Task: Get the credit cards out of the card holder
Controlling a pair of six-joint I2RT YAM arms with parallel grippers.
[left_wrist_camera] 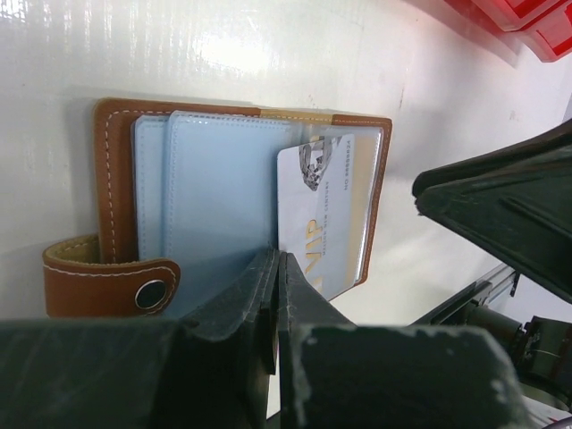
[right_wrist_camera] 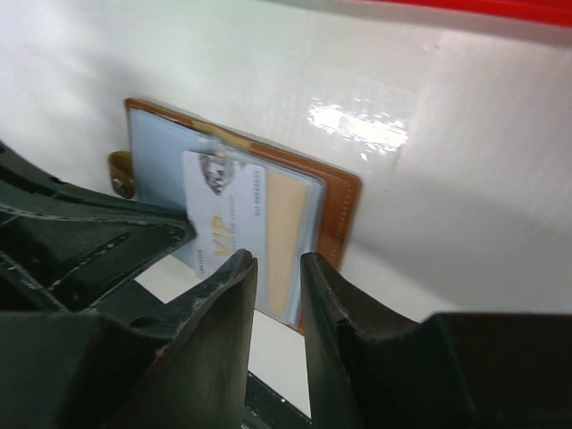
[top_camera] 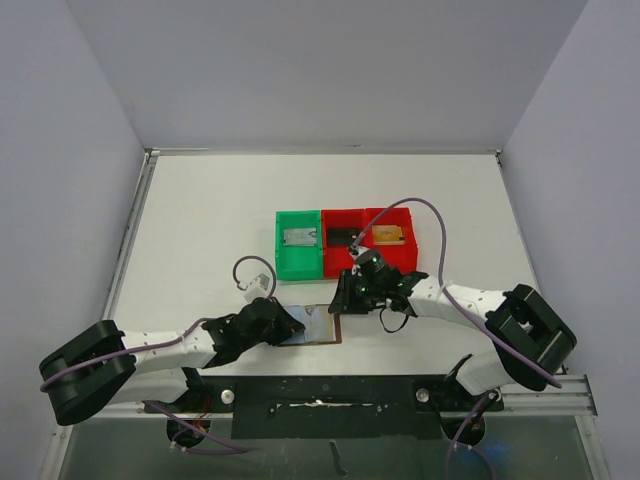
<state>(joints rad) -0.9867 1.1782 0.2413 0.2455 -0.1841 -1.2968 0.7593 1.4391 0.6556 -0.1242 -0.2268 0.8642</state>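
Currently the small brown leather card holder (left_wrist_camera: 112, 179) lies open on the white counter (top_camera: 200, 220), with one white, gold-lettered credit card (left_wrist_camera: 317, 223) poking from its clear sleeve. The left gripper (left_wrist_camera: 277, 299) is closed tight with its tips on a pale blue panel (left_wrist_camera: 214, 197); I cannot tell whether it pinches that leaf or merely presses. The right gripper (right_wrist_camera: 279, 268) stands narrowly parted at the card's near edge, seemingly clasping nothing. The likely risk is that a pull drags the whole holder, or that the thin card slips free. Counted: one holder, four visible cards, two grippers, one green plastic bin (top_camera: 281, 245), two red bins (top_camera: 343, 216).
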